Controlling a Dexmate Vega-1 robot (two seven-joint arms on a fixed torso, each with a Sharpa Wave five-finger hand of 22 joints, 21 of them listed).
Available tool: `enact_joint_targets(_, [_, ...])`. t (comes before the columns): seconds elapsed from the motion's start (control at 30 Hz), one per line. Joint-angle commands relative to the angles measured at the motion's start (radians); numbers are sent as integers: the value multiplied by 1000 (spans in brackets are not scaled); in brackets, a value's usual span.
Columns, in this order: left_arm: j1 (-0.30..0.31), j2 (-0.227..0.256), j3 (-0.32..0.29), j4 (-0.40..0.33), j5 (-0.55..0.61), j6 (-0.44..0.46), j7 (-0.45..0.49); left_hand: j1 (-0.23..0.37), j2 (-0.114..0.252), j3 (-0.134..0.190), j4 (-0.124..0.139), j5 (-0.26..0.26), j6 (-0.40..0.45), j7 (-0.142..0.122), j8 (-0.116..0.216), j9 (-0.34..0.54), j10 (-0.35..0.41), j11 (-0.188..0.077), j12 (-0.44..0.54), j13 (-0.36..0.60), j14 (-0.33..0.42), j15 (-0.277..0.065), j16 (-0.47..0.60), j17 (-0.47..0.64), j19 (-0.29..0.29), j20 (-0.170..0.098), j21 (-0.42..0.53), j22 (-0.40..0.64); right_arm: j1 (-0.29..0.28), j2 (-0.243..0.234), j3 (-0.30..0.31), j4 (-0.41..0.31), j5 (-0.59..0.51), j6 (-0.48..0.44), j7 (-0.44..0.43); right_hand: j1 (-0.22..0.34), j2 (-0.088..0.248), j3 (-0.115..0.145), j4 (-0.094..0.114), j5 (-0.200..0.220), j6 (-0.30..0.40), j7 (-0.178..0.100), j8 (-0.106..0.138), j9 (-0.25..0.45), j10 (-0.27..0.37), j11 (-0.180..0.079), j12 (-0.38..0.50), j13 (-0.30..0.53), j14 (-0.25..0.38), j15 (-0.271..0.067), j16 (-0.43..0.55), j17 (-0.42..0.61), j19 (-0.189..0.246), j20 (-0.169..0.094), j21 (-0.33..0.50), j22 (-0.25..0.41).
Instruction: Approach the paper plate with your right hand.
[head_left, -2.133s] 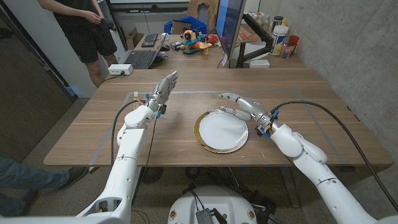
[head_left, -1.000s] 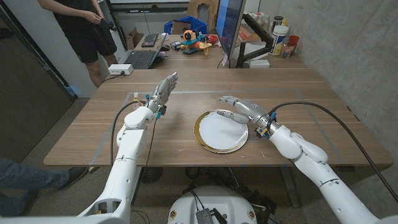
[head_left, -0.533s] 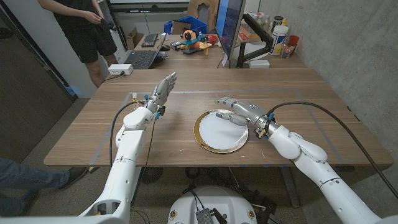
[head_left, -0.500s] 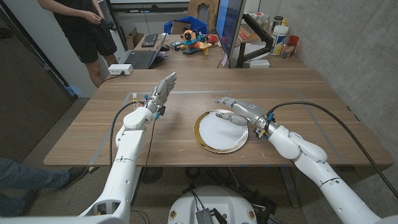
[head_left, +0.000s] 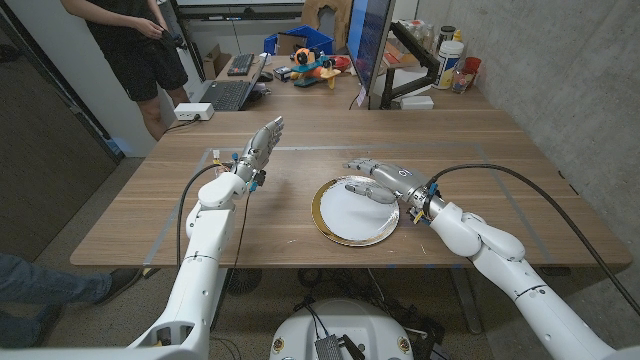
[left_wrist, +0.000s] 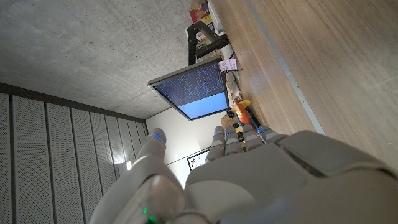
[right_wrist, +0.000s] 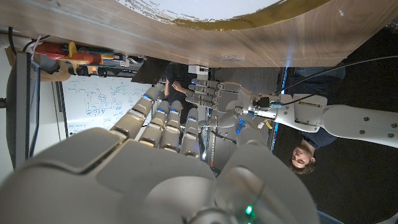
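Right hand (head_left: 378, 178): positioned over the plate (head_left: 350, 218) at about its 1 o'clock rim, seen from the head view. Fingers (head_left: 362, 188) are extended and slightly spread, holding nothing. No fingertip touches the plate's surface; the fingers hover well above it. In the right wrist view the hand (right_wrist: 161, 168) shows with fingers reaching out straight, and the plate's gold rim (right_wrist: 249, 22) lies at the top of the view.

Plate: white paper with a gold edge, lying flat on the table (head_left: 140, 210) near its centre, toward the near edge. It sits at roughly 4 o'clock from the left hand and well apart from it.

Left hand (head_left: 262, 145): raised above the table at the plate's 10 o'clock, fingers straight and together-to-slightly-spread, empty. The left wrist view shows the hand (left_wrist: 249, 180) open, with wood surface beyond.

Progress, as judged: the approach looks essentially complete, since the right hand already overlaps the plate's far right portion. What may remain is a lowering toward the rim or surface. No grasp is in evidence.

A person (head_left: 135, 45) stands beyond the table's far left corner.
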Motion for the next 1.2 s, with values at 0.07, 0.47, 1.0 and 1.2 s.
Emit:
enact_joint_targets(0.07, [2, -1, 0, -4, 1, 1, 2, 2, 10, -2, -5, -4, 4, 3, 2, 5, -6, 2, 4, 2, -9, -1, 1, 2, -3, 4, 0, 5, 1, -16, -15, -9, -21, -18, -14, 5, -6, 3, -1, 10, 3, -14, -4, 2, 3, -6, -3, 1, 5, -7, -3, 0, 0, -1, -1, 3])
enact_joint_targets(0.47, [7, 1, 4, -19, 6, 6, 3, 2, 10, -3, -6, -4, 7, 3, 3, 5, -5, 0, 4, 2, -9, -1, 1, 2, -6, 6, 0, 5, 3, -30, -30, -18, -41, -28, -22, 9, -6, 7, -4, 17, 12, -43, -1, 2, 12, -45, -2, 1, 2, -16, -7, -1, -2, -9, -2, 3])
enact_joint_targets(1.0, [6, 0, 5, -20, 6, 8, 1, 2, 11, -4, -6, -4, 7, 1, 3, 5, -5, -1, 4, 2, -10, -2, 1, 2, -9, 8, 0, 5, -3, -45, -48, -31, -77, -68, -28, 10, -4, 9, -4, 20, 15, -46, 0, 3, 10, -38, -4, 1, -3, -13, -9, -1, -12, -8, -5, 3])
enact_joint_targets(1.2, [2, -1, 6, -9, 5, 3, 1, 1, 11, -4, -6, -4, 6, 1, 2, 5, -6, 1, 4, 2, -11, -2, 1, 2, -9, 8, 0, 5, -1, -48, -56, -29, -79, -78, -30, 10, -3, 10, -4, 21, 17, -46, 1, 3, 7, -38, -6, 1, -11, -11, -12, -1, -16, -9, -6, 3])
